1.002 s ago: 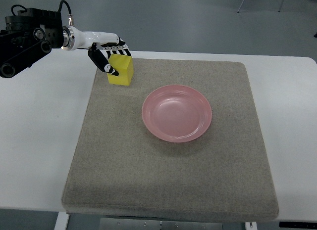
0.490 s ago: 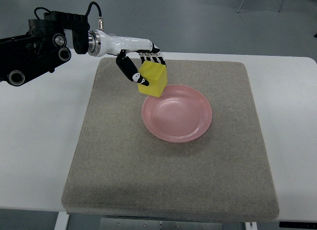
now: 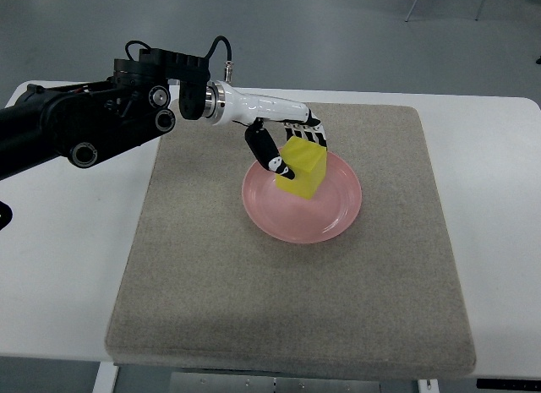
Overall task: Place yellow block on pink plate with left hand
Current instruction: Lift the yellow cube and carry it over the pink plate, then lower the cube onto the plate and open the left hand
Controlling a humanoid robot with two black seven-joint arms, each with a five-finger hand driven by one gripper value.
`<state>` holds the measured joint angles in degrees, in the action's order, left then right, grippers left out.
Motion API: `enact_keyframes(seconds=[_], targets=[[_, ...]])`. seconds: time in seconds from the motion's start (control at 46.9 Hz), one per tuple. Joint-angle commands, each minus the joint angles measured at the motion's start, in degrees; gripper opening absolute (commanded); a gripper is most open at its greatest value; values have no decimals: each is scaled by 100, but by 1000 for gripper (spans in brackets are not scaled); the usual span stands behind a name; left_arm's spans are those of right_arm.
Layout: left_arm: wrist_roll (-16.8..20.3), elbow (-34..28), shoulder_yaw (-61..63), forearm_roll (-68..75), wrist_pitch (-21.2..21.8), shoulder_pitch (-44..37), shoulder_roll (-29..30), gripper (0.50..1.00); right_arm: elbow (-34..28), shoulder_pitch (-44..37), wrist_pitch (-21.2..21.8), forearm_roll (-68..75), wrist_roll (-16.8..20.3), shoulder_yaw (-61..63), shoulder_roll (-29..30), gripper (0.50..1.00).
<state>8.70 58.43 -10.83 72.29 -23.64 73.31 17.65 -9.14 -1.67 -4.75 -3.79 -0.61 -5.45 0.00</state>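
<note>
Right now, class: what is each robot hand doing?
Left hand: closed on the yellow block, over the pink plate.
Right hand: not in view.

- Single top view, looked steeply down from the robot's side.
- Framed the white table (image 3: 490, 241) and grey mat (image 3: 287, 308) fairly close; floor showed along the far edge.
- No second view.
</note>
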Motion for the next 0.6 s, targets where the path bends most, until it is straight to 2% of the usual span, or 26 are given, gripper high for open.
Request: enact_keyframes(seconds=[0.0, 0.213, 0.49, 0.576], targets=[[0, -112, 125, 75, 0, 8, -112, 673, 0, 0, 0, 1, 0, 0, 0, 924], [0, -349, 143, 180, 61, -79, -341, 673, 0, 0, 0, 1, 0, 0, 0, 924], [0, -411, 134, 374, 202, -185, -394, 696, 0, 0, 0, 1, 0, 0, 0, 924], [1, -402, 134, 391, 369, -211, -420, 750, 0, 0, 0, 1, 0, 0, 0, 924]])
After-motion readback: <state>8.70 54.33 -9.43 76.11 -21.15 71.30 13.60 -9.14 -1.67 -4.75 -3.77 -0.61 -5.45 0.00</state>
